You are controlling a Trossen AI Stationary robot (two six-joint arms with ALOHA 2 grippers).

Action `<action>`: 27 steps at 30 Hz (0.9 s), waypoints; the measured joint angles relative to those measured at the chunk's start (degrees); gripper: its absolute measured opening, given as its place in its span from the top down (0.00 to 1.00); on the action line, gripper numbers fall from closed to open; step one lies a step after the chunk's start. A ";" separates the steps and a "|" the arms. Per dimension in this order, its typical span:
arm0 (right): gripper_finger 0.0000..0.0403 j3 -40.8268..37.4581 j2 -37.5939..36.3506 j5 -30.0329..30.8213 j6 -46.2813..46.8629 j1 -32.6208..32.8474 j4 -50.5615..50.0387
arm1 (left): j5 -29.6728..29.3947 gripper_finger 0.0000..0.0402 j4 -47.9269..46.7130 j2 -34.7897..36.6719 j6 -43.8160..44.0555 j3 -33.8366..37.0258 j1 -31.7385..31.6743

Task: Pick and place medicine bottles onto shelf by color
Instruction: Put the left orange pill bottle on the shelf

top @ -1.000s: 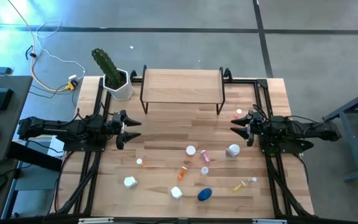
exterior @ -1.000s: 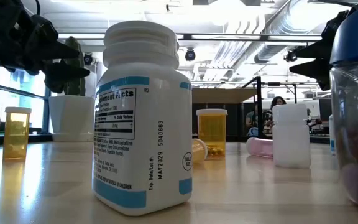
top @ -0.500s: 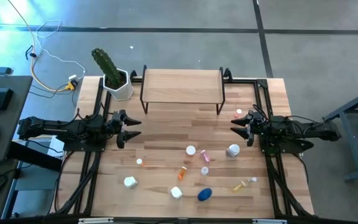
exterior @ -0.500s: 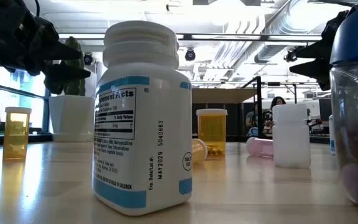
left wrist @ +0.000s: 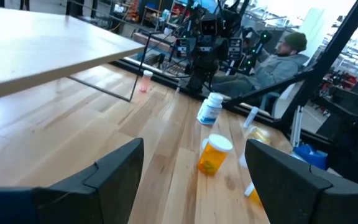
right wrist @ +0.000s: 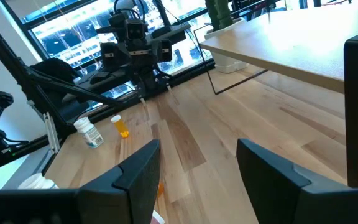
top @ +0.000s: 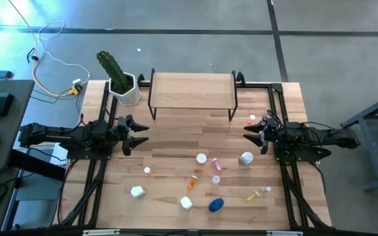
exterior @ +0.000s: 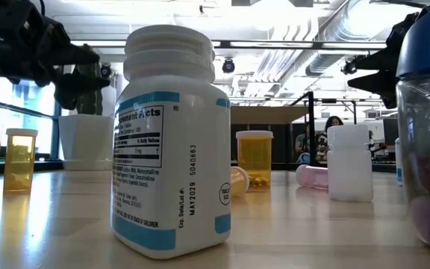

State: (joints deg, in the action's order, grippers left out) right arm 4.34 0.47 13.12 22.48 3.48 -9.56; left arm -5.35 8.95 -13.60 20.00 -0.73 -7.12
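shelf (top: 191, 90) bare | cactus pot (top: 125, 90) beside | bottles (top: 202, 158) scattered | both jaws apart, empty

Eleven medicine bottles (top: 201, 158) lie scattered on one table (top: 169, 141), beside one shelf (top: 191, 90) and one potted cactus (top: 118, 79).

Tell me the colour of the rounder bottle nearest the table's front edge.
Blue; the high view shows it best.

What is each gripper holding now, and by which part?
Nothing is held. The left gripper and the right gripper are both open and empty above the table; the medicine bottles all lie or stand on the tabletop, untouched.
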 joint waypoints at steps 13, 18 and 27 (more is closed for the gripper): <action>0.50 0.00 0.00 0.01 0.00 0.01 0.00 | 6.36 0.33 4.01 -0.01 7.42 -0.69 0.03; 0.50 -0.02 0.00 -0.01 -0.01 0.00 0.00 | 10.31 0.33 0.03 -0.23 5.39 -5.14 0.05; 0.50 0.00 0.00 0.00 0.00 0.01 0.00 | 13.74 0.33 -18.28 -5.15 -5.40 -16.79 1.76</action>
State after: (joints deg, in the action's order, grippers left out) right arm 4.34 0.47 13.12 22.48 3.49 -9.56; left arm 8.39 -9.33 -18.75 14.59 -17.52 -5.36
